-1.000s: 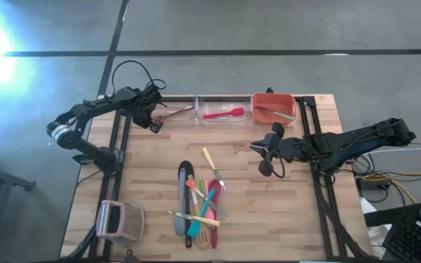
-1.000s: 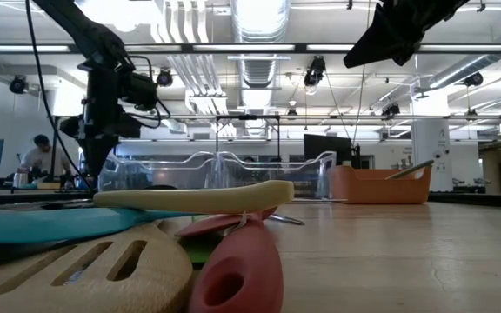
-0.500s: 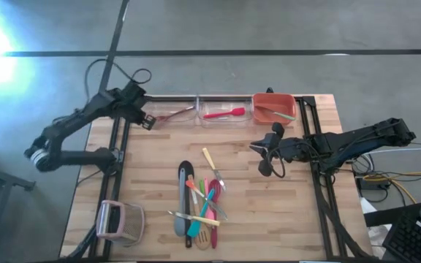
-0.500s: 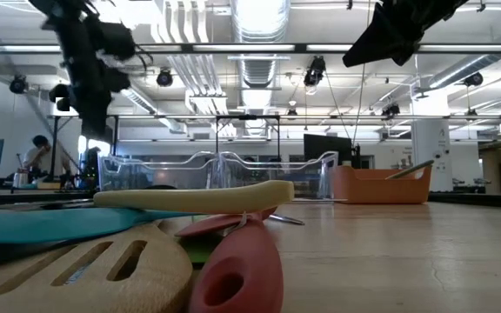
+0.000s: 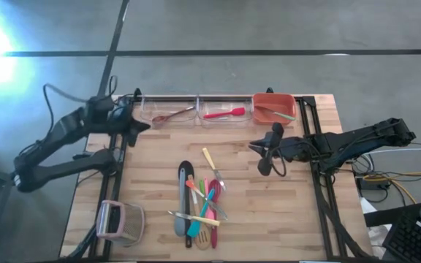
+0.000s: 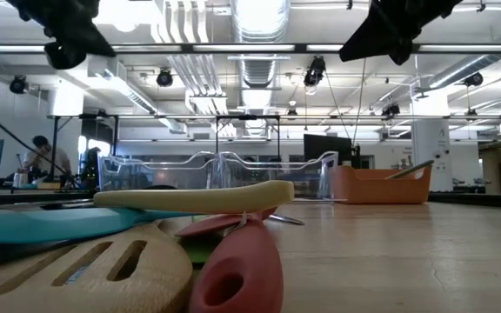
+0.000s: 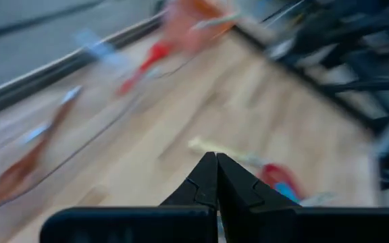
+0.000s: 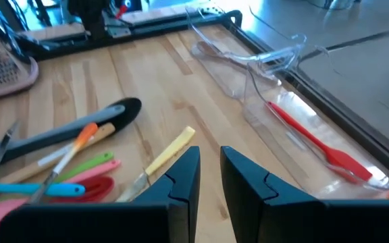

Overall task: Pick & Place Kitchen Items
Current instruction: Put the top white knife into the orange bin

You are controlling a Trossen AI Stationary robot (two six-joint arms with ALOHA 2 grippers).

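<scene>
Fingers of my left gripper [image 7: 216, 177] are clenched on nothing, hanging off the surface's [image 5: 298, 212] ten o'clock corner, near the bins [image 5: 196, 111]. My right gripper [image 8: 209, 177] hovers at three o'clock, fingers slightly parted and holding nothing, aimed left across the bare wood between the bins and the utensils [image 5: 199, 203] heaped at six o'clock. For a clean pick I'd open wide, choose the cream-handled one [image 5: 212, 166] lying apart at the heap's top edge, and close across its handle.
</scene>
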